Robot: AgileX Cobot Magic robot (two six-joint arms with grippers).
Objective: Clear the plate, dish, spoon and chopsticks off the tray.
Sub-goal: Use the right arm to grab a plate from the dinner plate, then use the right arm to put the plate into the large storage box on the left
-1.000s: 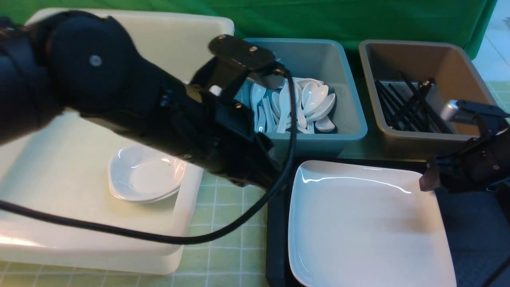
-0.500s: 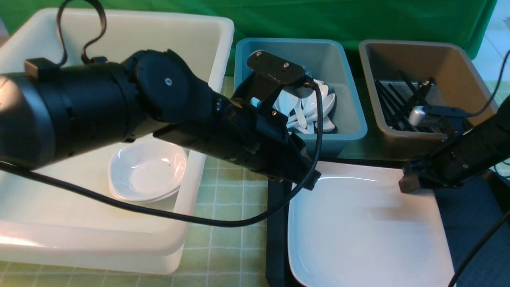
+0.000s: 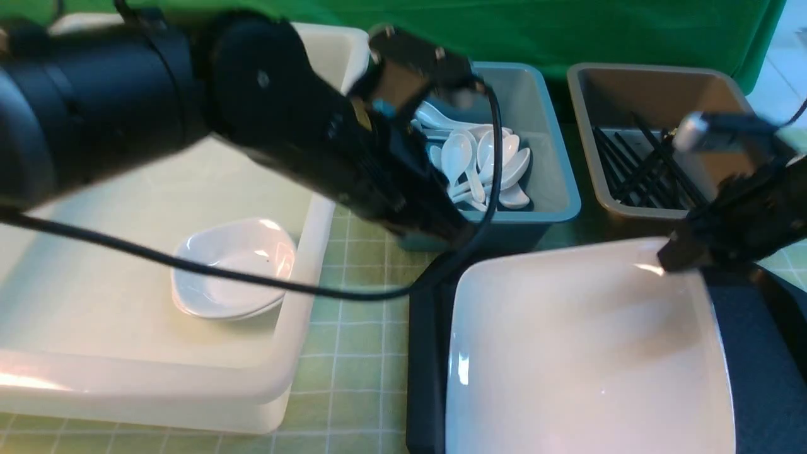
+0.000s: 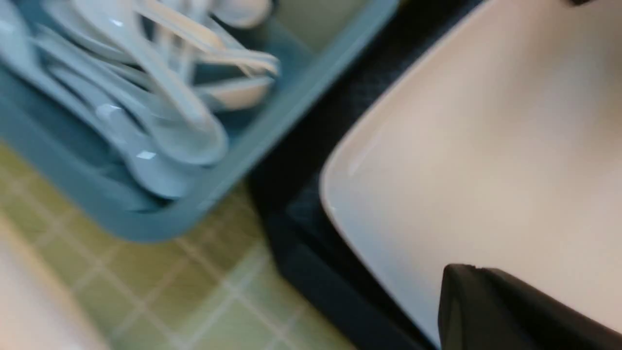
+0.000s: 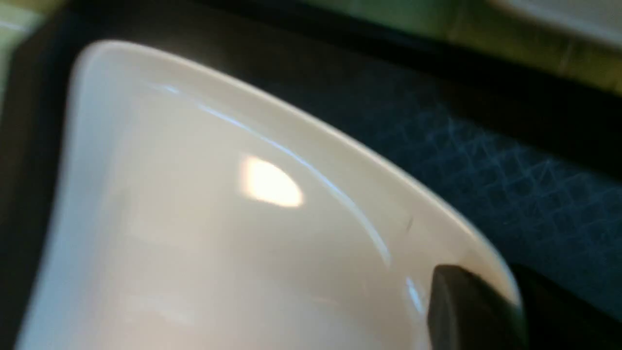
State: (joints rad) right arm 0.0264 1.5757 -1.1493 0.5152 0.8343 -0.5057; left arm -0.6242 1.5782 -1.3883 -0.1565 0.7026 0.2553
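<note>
Plate (image 3: 586,359) higher now, spoon bin (image 3: 550,170) beyond

Matte-black left arm (image 3: 126,107) (pale screw (image 3: 263,79) on its round joint (image 3: 252,53)) carries a glossy black cable (image 3: 353,294)

glossy white plate (image 3: 586,353) tilted, far edge raised above black tray (image 3: 425,378).

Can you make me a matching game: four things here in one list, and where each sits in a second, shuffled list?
1. big plate
2. spoons
3. chopsticks
4. small dishes

A. in the brown bin
B. in the white tub
C. over the black tray
D. in the blue bin

Pairs: 1-C, 2-D, 3-A, 4-B
</note>
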